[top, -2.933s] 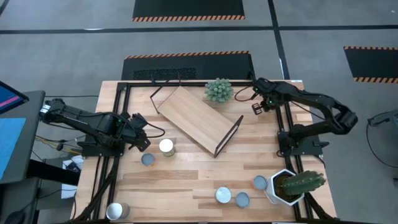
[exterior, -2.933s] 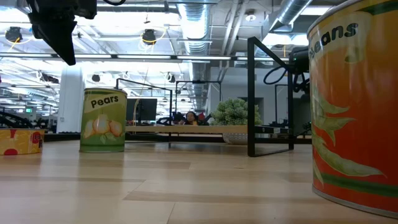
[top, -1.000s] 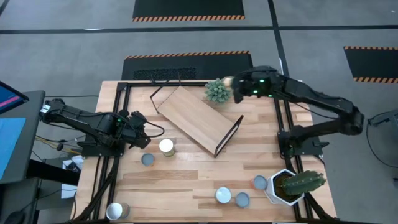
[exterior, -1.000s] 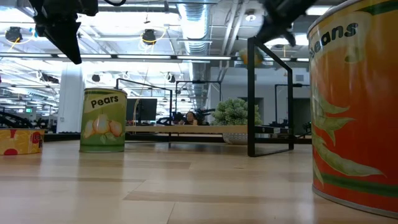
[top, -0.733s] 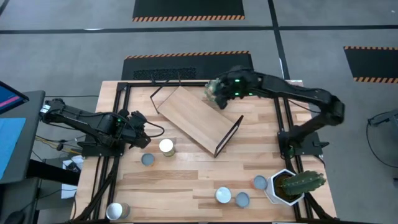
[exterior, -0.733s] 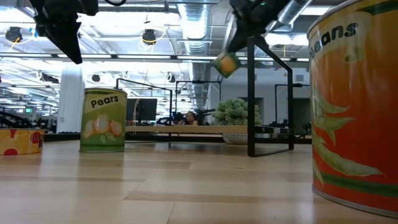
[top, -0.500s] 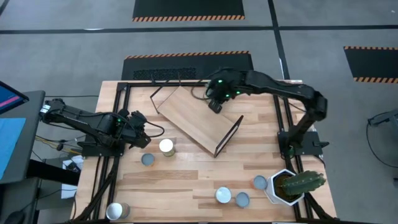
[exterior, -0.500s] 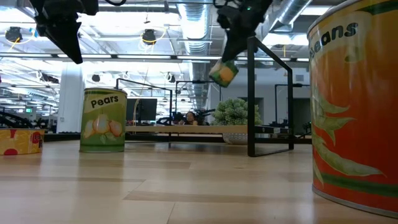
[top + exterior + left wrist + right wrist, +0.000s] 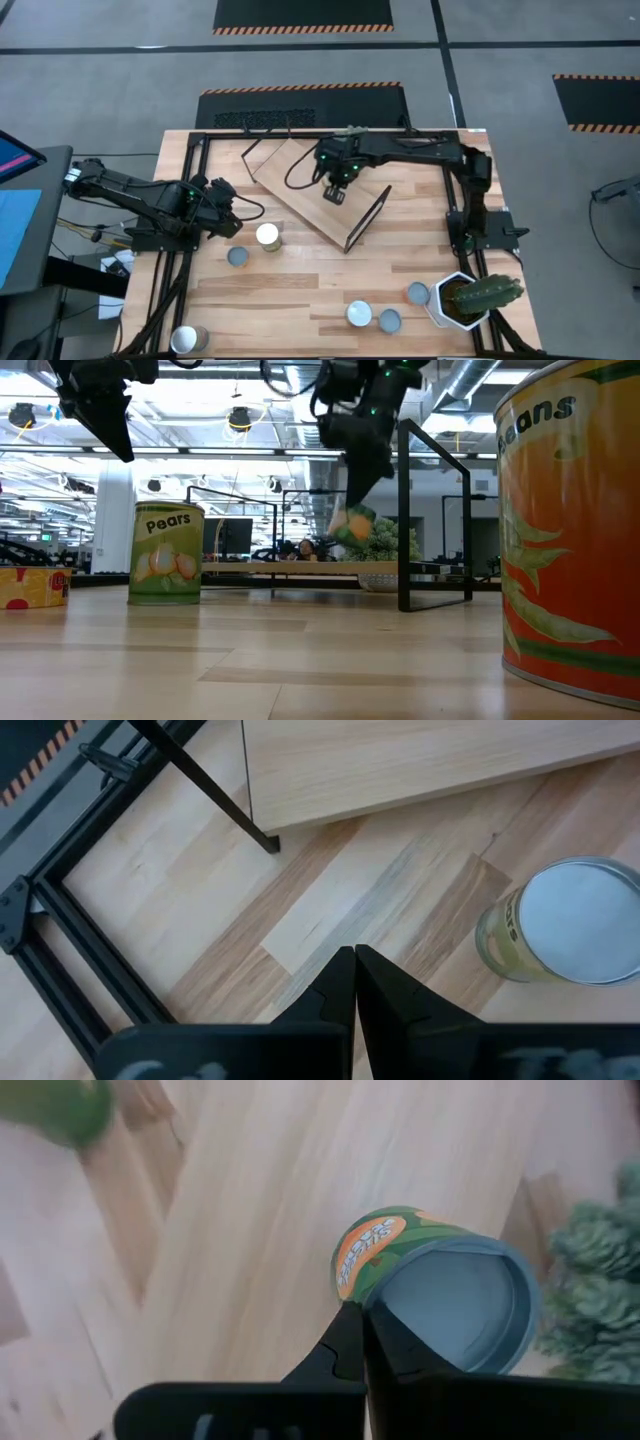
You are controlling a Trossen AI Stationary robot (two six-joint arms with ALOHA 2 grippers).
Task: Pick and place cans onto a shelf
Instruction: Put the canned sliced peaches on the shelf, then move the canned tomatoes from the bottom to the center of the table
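Green-and-orange labelled can (image 9: 440,1280) with pale-blue end, tilted, grasped in right gripper (image 9: 335,190) jaws above the shelf (image 9: 300,185). Left gripper (image 9: 354,982) clenched empty beside pears can (image 9: 267,236); succulent (image 9: 385,538) behind.

right gripper (image 9: 335,190) over shelf (image 9: 300,180) — left gripper (image 9: 228,222) beside can (image 9: 267,235)

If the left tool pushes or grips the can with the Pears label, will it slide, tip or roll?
The Pears can stands upright on a flat base, so a low push probably slides it; a high push might tip it, and then it could roll. Its smooth label may slip a little in the left tool.
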